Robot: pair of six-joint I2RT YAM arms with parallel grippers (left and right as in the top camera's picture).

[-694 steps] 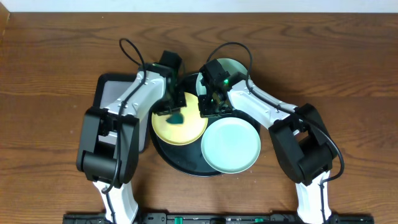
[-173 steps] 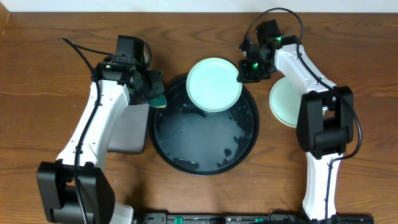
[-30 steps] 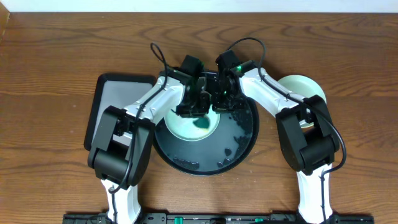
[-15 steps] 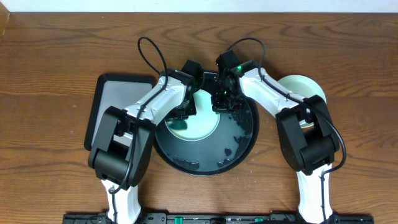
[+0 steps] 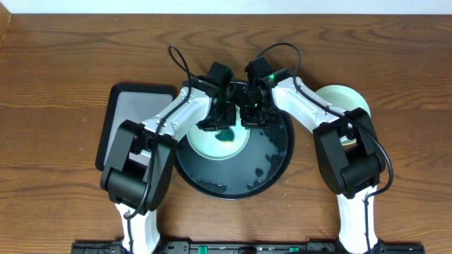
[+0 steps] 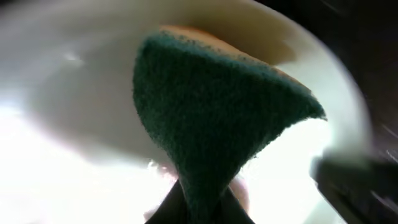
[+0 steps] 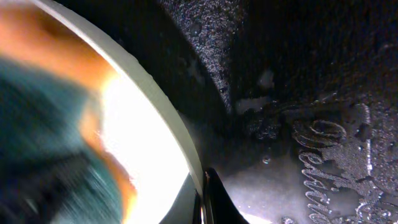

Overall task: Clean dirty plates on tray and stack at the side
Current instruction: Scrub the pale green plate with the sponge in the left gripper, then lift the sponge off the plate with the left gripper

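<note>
A pale mint plate (image 5: 212, 144) lies in the left half of the round black tray (image 5: 272, 166). My left gripper (image 5: 222, 123) is shut on a green and orange sponge (image 5: 227, 134) and presses it on the plate's inner surface. In the left wrist view the sponge (image 6: 211, 118) fills the middle, on the plate (image 6: 68, 87). My right gripper (image 5: 250, 117) is shut on the plate's far right rim. The right wrist view shows the rim (image 7: 155, 93) pinched between the fingers (image 7: 204, 194), with the wet tray (image 7: 298, 93) beside it. Another pale plate (image 5: 340, 99) lies on the table at the right.
A rectangular grey tray with a black rim (image 5: 131, 116) lies left of the round tray. The round tray's floor holds water drops and dark bits (image 5: 258, 169). Both arms cross over the tray's far edge. Brown wooden table (image 5: 63, 63) lies all around.
The left gripper swept the sponge to the left across the plate, then back to the right. The right gripper has kept its hold on the rim. The plate has stayed in place.
</note>
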